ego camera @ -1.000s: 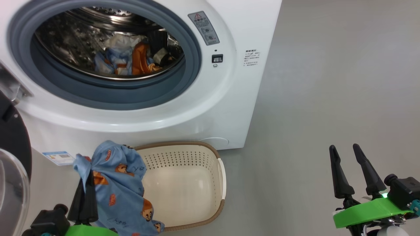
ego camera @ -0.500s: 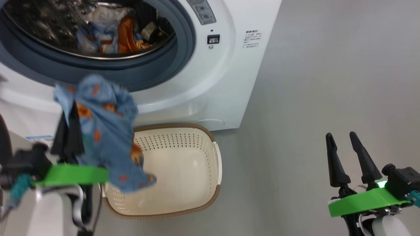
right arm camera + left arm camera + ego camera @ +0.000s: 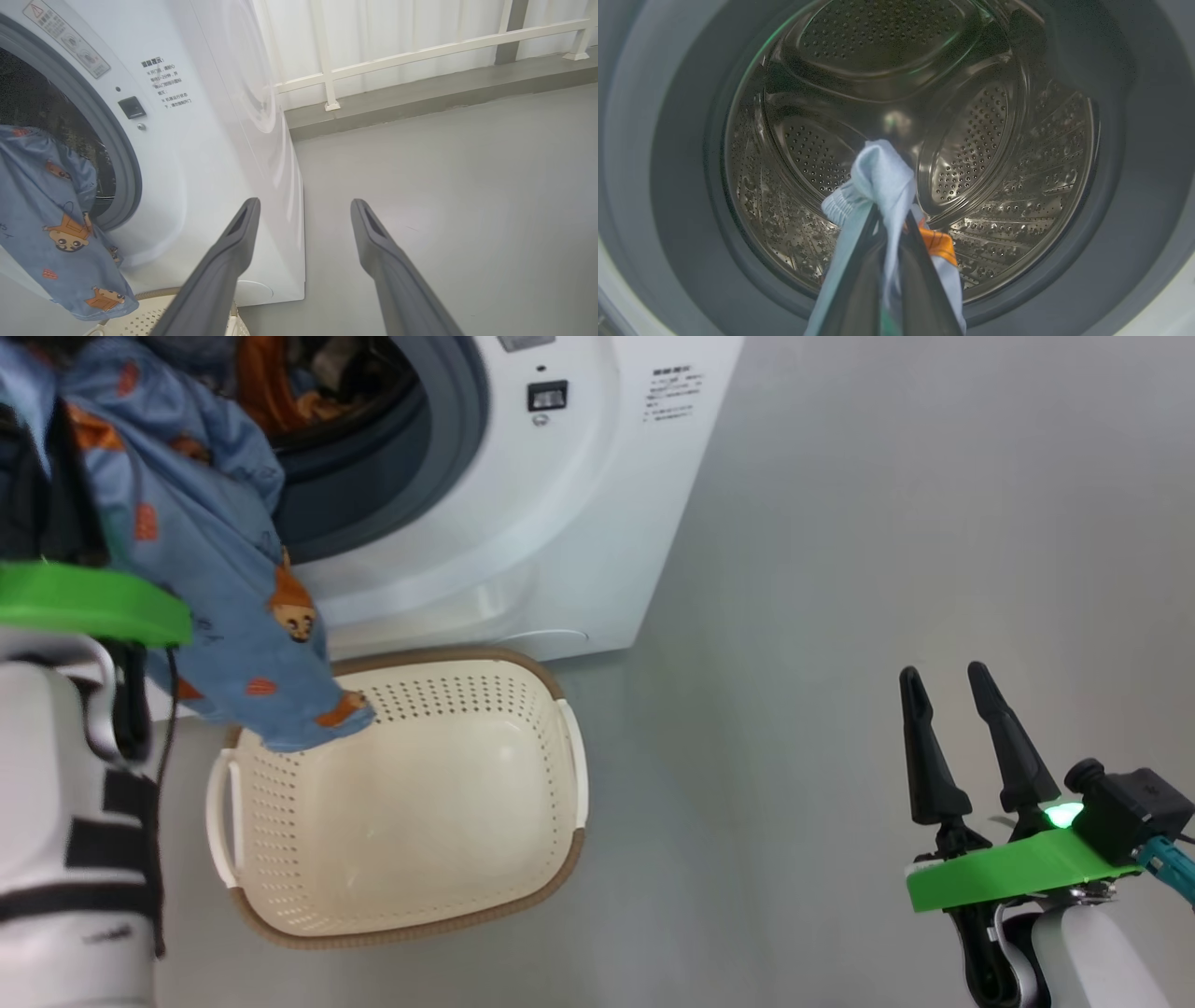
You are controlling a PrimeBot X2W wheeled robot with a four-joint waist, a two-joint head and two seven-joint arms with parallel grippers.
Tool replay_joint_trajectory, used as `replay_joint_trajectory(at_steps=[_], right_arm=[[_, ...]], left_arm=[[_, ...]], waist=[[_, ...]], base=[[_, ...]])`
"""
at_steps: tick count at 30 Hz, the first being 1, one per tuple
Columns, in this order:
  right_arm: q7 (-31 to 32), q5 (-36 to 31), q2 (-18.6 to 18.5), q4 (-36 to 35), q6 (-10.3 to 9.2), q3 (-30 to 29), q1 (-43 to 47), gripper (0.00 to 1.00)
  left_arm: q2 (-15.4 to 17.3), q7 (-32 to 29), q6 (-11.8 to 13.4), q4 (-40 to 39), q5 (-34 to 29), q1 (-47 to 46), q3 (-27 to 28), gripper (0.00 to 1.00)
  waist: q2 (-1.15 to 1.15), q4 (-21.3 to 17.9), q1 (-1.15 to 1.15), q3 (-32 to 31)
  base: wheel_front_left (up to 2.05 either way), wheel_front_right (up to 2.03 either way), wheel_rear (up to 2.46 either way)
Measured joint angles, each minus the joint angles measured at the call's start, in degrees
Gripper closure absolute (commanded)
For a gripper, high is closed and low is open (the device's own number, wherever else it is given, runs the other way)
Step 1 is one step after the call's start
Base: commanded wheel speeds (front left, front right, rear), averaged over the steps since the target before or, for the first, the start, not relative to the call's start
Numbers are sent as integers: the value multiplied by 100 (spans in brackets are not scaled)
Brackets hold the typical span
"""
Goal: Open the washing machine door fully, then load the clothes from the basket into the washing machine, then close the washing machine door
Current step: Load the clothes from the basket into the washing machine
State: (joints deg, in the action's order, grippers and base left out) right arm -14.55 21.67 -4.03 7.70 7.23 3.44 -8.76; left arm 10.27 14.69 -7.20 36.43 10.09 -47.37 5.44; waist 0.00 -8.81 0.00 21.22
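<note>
My left gripper is shut on the light blue garment with orange prints. It holds the garment up in front of the washing machine opening, facing the steel drum. The garment's tail hangs down over the back left corner of the cream basket, whose inside is bare. An orange and cream garment lies inside the drum. My right gripper stands open over the floor to the right, holding nothing. The washing machine door is out of view.
Grey floor stretches to the right of the machine and basket. A grey rubber gasket rings the opening, with the latch slot beside it. A white railing runs behind the machine in the right wrist view.
My left gripper has lifted the blue garment from beside the basket up to the drum opening. The head camera has shifted, so the machine sits higher and further left. The right gripper stays open.
</note>
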Motion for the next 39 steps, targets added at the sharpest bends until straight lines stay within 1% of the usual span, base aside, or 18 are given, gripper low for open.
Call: replay_joint_trajectory(at_steps=[3,7,12,18,23,29,33,37,39], right_arm=[[1,1,14,-9,0,9,-96,0],[0,2,45,-26,0,34,-217,0],[0,11,70,-33,0,108,-334,0],[0,32,124,-47,0,199,-396,0],[0,57,154,-56,0,268,-433,0],[0,277,163,-102,0,411,-538,0],[0,345,163,-135,0,442,-624,0],[0,372,165,-147,0,505,-647,0],[0,401,165,-154,0,511,-694,0]], left_arm=[[144,0,0,676,-11,-511,-40,100],[257,-10,0,1513,-19,-1118,-105,100],[427,-68,-2,2341,-74,-1716,-254,100],[604,-168,-9,3036,-126,-2318,-354,100],[717,-216,-9,3410,-119,-2670,-354,100],[924,-105,-9,3454,-110,-2991,-430,100],[1035,-47,-11,3122,-107,-3216,-497,100],[1092,-18,-15,2096,22,-3250,-509,100],[1173,-2,-15,1610,30,-3247,-499,100]], waist=[[0,-114,0,137],[0,-275,0,323],[0,-500,0,528],[0,-750,0,755],[0,-927,0,914],[0,-1126,0,1069],[0,-1208,0,1189],[0,-1262,0,1309],[0,-1277,0,1369]], base=[[0,0,0],[0,0,0],[0,0,0],[0,0,0],[0,0,0],[0,0,0],[0,0,0],[0,0,0],[0,0,0]])
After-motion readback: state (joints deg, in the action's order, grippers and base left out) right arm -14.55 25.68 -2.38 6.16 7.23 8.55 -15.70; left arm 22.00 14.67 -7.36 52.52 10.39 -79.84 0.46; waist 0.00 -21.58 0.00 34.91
